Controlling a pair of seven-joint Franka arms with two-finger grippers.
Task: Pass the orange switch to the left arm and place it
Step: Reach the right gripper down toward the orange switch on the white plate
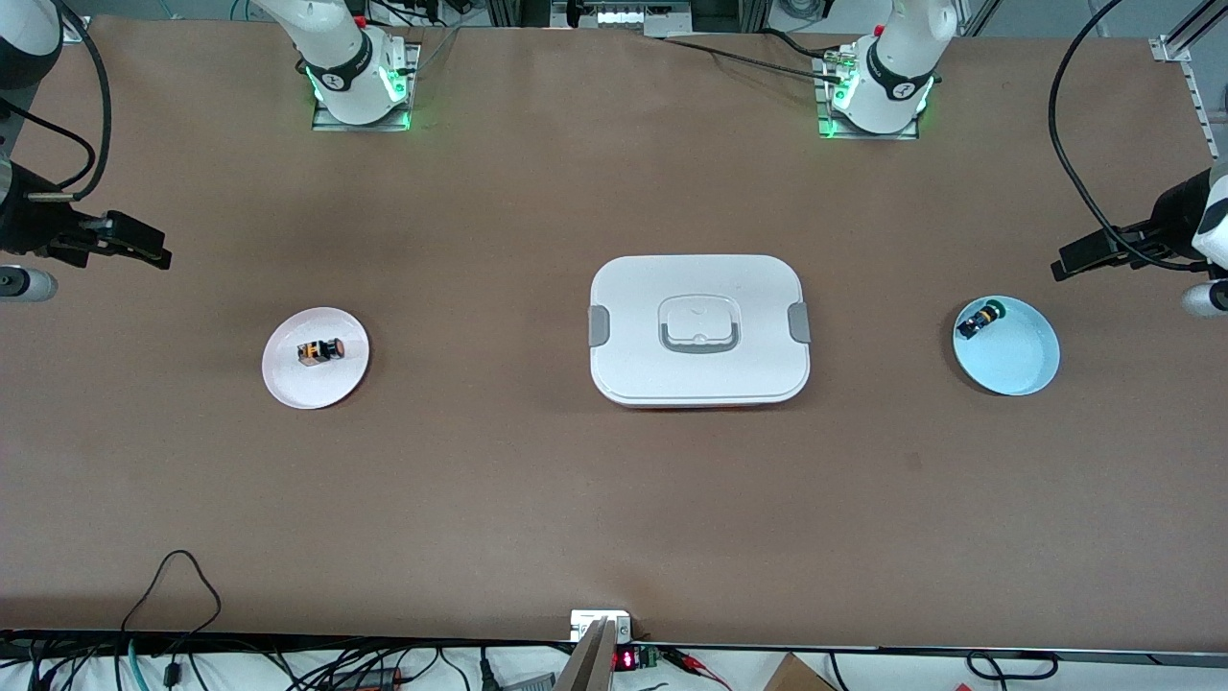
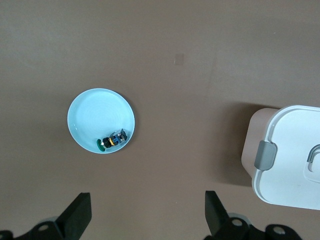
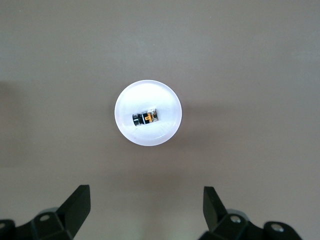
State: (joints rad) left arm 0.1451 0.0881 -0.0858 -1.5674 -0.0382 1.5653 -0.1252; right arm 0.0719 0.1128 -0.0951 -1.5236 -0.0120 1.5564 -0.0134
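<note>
The orange switch (image 1: 319, 350) lies on its side on a small white plate (image 1: 288, 379) toward the right arm's end of the table; the right wrist view shows the switch (image 3: 145, 118) on that plate (image 3: 165, 132) too. The white lidded box (image 1: 699, 329) stands mid-table, and its corner (image 2: 287, 160) appears in the left wrist view. My right gripper (image 1: 144, 248) hangs open and empty, high over bare table at its own end; its fingers (image 3: 146, 195) stand wide apart. My left gripper (image 1: 1079, 261) hangs open and empty over the table's other end, wide apart (image 2: 148, 199).
A light blue plate (image 1: 1017, 360) toward the left arm's end holds a small black switch with a green cap (image 1: 980, 319); the left wrist view shows that plate (image 2: 95, 112) as well. Both arm bases stand along the table edge farthest from the front camera. Cables run along the nearest edge.
</note>
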